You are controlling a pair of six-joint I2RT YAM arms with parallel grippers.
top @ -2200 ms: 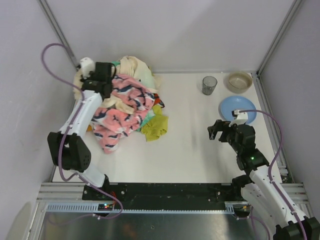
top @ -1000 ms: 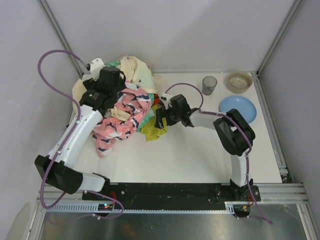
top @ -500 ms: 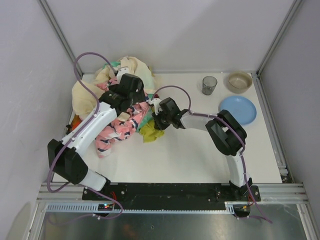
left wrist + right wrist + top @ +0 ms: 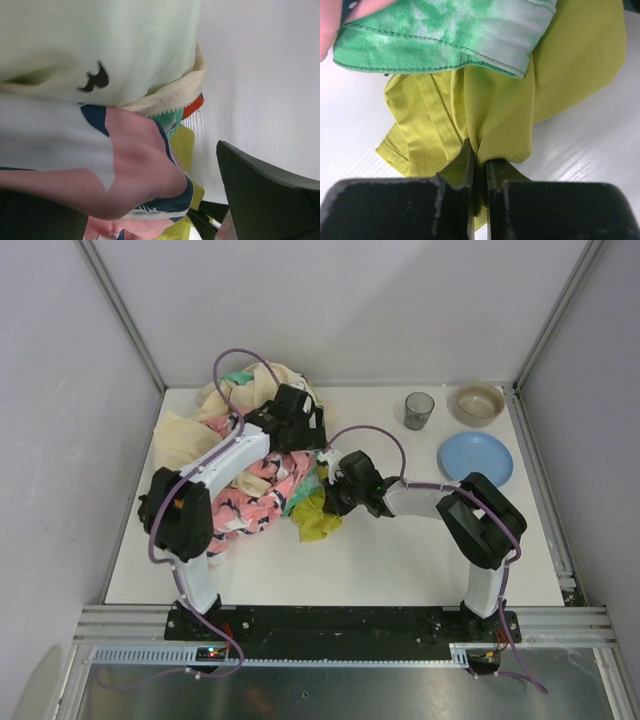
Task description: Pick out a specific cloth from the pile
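The cloth (image 4: 314, 519) is yellow-green and lies bunched at the pile's right edge; its stitched hem (image 4: 395, 150) shows in the right wrist view. My right gripper (image 4: 336, 499) (image 4: 479, 159) is shut on a fold of this cloth (image 4: 510, 110), low over the table. The pile (image 4: 245, 475) mixes pink printed, pale cream and mint-green (image 4: 445, 35) garments. My left gripper (image 4: 314, 430) (image 4: 150, 210) hangs open over the pile's top right. Pink printed fabric (image 4: 135, 175) bulges between its wide-apart fingers (image 4: 270, 200). Much of the cloth is hidden under the pile.
At the back right stand a dark cup (image 4: 419, 410), a tan bowl (image 4: 478, 403) and a blue plate (image 4: 475, 460). Grey walls and metal posts close in the white table (image 4: 400, 560) on three sides.
My right gripper has shut on the yellow-green cloth and drawn it slightly right and nearer. The left arm has swung right across the pile, staying open; the cream fabric has spread out on the left.
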